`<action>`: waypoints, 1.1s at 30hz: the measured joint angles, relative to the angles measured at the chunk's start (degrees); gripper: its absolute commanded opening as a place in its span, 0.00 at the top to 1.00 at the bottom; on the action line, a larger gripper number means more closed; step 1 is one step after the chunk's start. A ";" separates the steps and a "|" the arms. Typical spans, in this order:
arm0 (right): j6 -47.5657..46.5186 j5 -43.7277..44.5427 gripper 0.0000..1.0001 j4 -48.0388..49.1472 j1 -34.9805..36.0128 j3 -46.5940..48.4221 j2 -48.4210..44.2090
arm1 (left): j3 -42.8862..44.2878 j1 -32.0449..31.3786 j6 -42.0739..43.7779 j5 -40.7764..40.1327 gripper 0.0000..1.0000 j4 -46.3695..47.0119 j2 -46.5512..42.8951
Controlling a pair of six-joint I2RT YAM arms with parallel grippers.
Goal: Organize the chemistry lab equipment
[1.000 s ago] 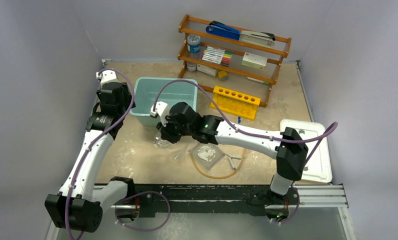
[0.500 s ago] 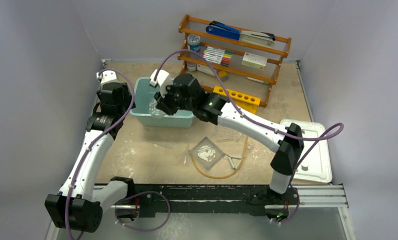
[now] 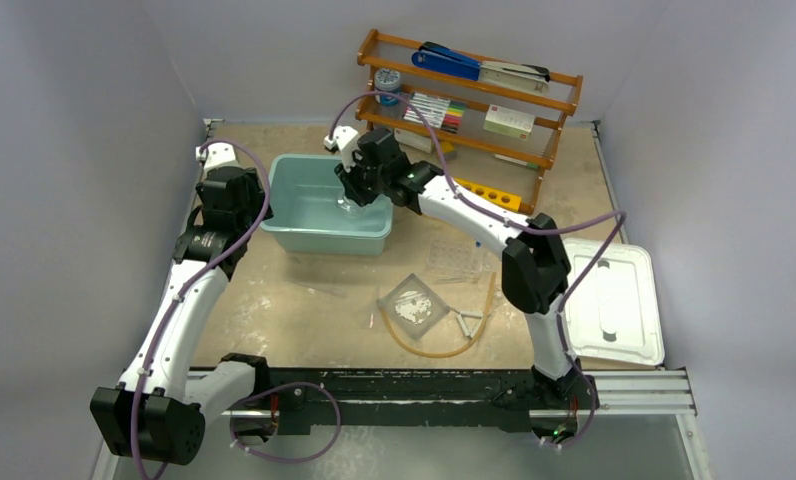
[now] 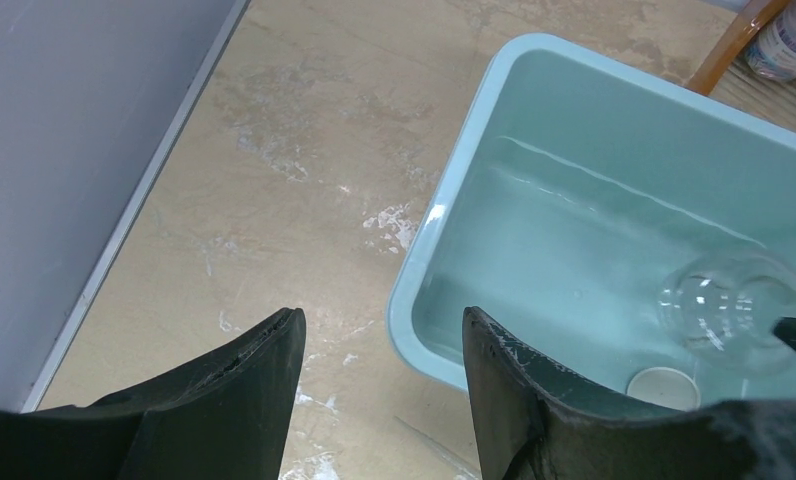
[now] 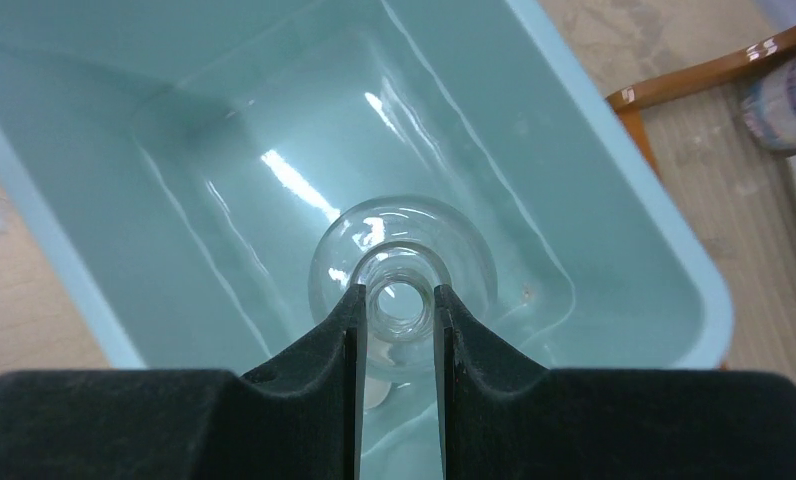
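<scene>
My right gripper [image 3: 357, 196] [image 5: 399, 300] is shut on the neck of the round glass flask [image 5: 404, 255], holding it inside the teal bin [image 3: 324, 235]. The flask also shows in the left wrist view [image 4: 719, 310], near a small white disc [image 4: 664, 385] on the bin floor. My left gripper [image 4: 384, 335] is open and empty, above the bin's left rim [image 4: 424, 260]. The square transparent dish [image 3: 414, 305], the amber rubber tube [image 3: 429, 350] and the clear Y-connector [image 3: 467, 322] lie on the table in front. The yellow rack [image 3: 489, 193] stands behind, partly hidden by my right arm.
A wooden shelf [image 3: 469, 90] at the back holds a blue stapler [image 3: 444, 60], markers [image 3: 436, 110] and boxes. The white bin lid [image 3: 614, 300] lies at the right. Grey walls close in the left, back and right sides.
My right gripper has lifted the flask off the table in front of the bin and carried it back and over the rim into the bin. The left arm has not moved.
</scene>
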 measured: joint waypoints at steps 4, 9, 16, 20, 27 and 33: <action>-0.07 -0.09 1.00 -0.04 0.02 1.36 4.83 | 0.00 0.00 0.00 0.02 0.41 0.00 0.11; 0.22 -0.26 1.00 -0.22 -0.37 3.23 10.21 | 0.00 0.00 0.02 0.28 0.41 -0.02 0.90; 0.44 -0.26 0.86 -0.52 -0.92 4.70 11.80 | 0.00 0.00 0.13 0.98 0.41 0.00 1.07; 0.44 -0.26 0.64 -0.79 -1.03 4.63 11.80 | 0.00 0.00 0.48 1.11 0.41 0.00 1.07; 0.52 0.07 0.42 0.85 -1.01 3.78 9.94 | 0.00 0.00 0.50 1.31 0.41 0.00 1.07; 0.46 1.44 0.40 2.03 -1.01 3.63 3.98 | -0.42 0.02 1.03 4.66 0.51 0.57 0.74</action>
